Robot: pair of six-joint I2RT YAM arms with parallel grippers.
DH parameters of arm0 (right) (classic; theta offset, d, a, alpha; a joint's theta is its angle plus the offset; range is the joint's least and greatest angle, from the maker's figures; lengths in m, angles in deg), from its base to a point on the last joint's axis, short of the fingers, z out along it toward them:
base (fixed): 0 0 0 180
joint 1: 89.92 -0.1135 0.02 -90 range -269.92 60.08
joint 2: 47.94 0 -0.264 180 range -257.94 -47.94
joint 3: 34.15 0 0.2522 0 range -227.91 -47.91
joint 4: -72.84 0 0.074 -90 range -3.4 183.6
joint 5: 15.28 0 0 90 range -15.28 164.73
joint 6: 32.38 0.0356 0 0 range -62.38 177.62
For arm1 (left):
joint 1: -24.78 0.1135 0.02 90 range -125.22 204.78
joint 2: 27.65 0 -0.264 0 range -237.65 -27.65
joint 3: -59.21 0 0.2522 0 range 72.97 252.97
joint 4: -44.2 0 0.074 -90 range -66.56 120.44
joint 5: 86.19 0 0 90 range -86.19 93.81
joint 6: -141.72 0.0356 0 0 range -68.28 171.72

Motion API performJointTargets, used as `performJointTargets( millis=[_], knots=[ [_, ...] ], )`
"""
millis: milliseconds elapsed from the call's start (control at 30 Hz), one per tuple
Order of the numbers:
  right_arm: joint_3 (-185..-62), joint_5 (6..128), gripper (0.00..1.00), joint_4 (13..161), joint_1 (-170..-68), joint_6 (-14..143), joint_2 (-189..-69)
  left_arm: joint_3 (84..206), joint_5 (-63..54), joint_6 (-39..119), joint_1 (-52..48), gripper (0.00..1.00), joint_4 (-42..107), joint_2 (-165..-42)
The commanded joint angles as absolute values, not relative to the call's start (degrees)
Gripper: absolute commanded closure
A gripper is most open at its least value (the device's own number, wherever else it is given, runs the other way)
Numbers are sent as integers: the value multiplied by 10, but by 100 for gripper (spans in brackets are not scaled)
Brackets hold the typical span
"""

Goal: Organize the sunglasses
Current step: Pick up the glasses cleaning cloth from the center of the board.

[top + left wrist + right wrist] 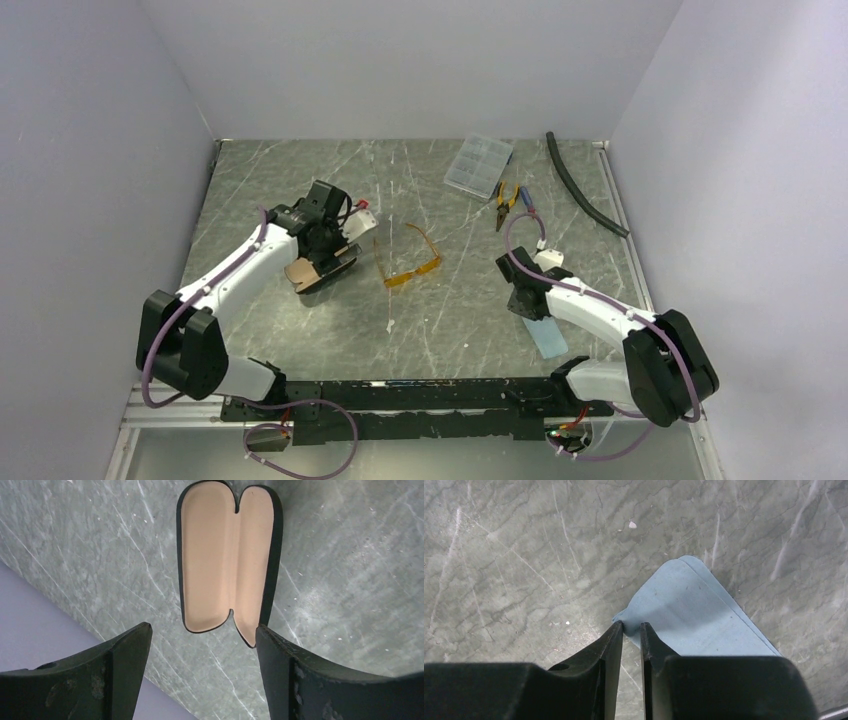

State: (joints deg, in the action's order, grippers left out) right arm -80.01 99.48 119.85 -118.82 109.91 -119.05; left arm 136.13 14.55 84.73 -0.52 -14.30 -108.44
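Note:
The orange translucent sunglasses [410, 262] lie unfolded on the grey marble table in the middle, apart from both grippers. The tan-and-black glasses case [318, 272] lies open to their left; the left wrist view shows its tan lining [215, 565]. My left gripper [335, 260] is open and empty just above the case's near end [202, 635]. My right gripper [527, 305] is at the table's right front. Its jaws are nearly closed, closing on a corner of a light blue cloth [694, 610] that lies on the table [548, 337]. The sunglasses do not show in either wrist view.
A clear plastic organizer box [478, 165], orange-handled pliers [507, 200] and a black hose [585, 188] lie at the back right. Grey walls enclose the table on the left, back and right.

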Motion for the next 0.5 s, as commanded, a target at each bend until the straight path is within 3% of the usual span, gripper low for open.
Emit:
performJointTargets(
  millis=[0,200,467],
  knots=[
    [-785,956,79,1183,-1186,1095,-1193,1386,119,831,-4,19,-170,-1049],
    [-761,879,99,1128,-1186,1057,-1161,1390,108,827,-4,18,-191,-1028],
    [-731,740,100,1048,-1195,1007,-1148,1380,96,824,-4,18,-197,-1007]
  ],
)
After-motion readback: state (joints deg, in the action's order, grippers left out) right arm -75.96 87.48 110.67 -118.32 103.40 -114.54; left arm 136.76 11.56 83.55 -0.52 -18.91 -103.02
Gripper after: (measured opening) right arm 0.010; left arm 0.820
